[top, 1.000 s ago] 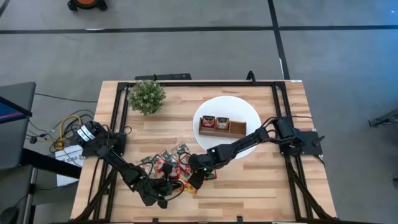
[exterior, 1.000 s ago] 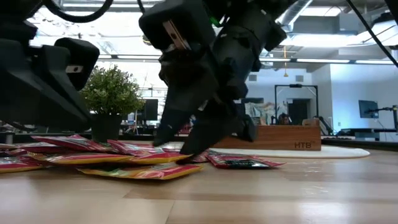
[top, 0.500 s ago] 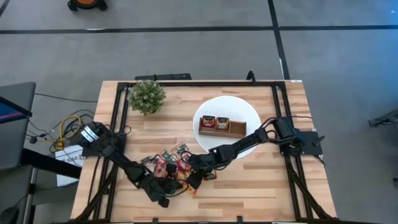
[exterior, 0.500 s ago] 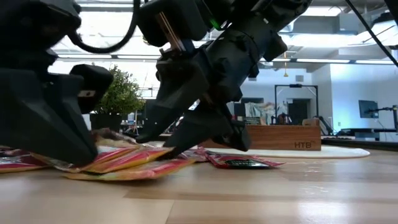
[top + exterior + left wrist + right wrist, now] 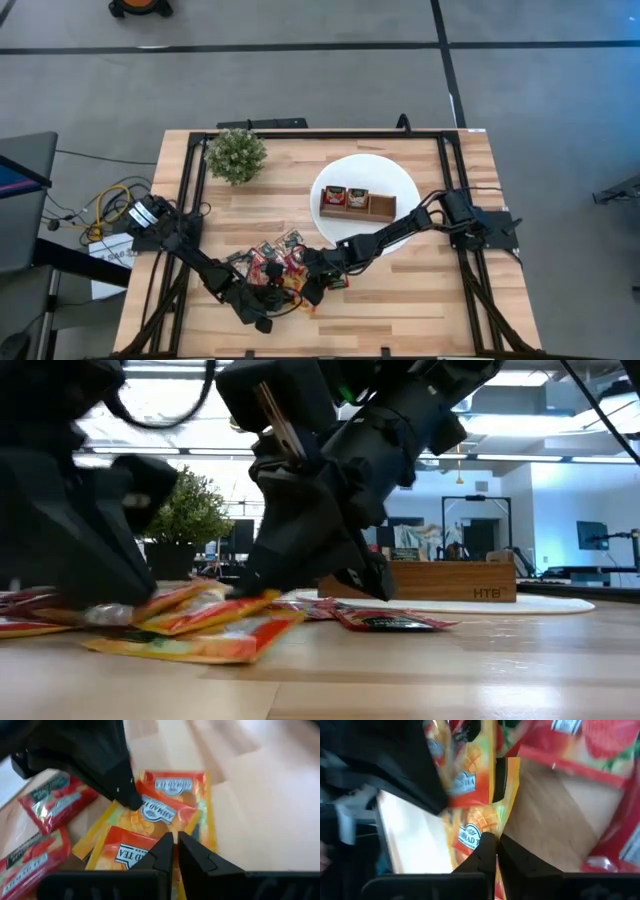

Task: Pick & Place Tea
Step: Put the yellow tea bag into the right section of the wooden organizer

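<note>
We judge the flat red and orange foil tea sachets (image 5: 277, 272), heaped at the table's near edge, light and slippery, best nipped by a free edge; left gripper (image 5: 174, 851) and right gripper (image 5: 492, 851) each pinch an orange sachet.

Two dark arms reach over one wooden table (image 5: 420, 290). On it stand one white plate (image 5: 395, 175), one brown tray (image 5: 358, 203) with three compartments, and one small green plant (image 5: 236, 155). The tea sachets (image 5: 277, 262) lie heaped together, partly hidden, so their number cannot be counted.
</note>
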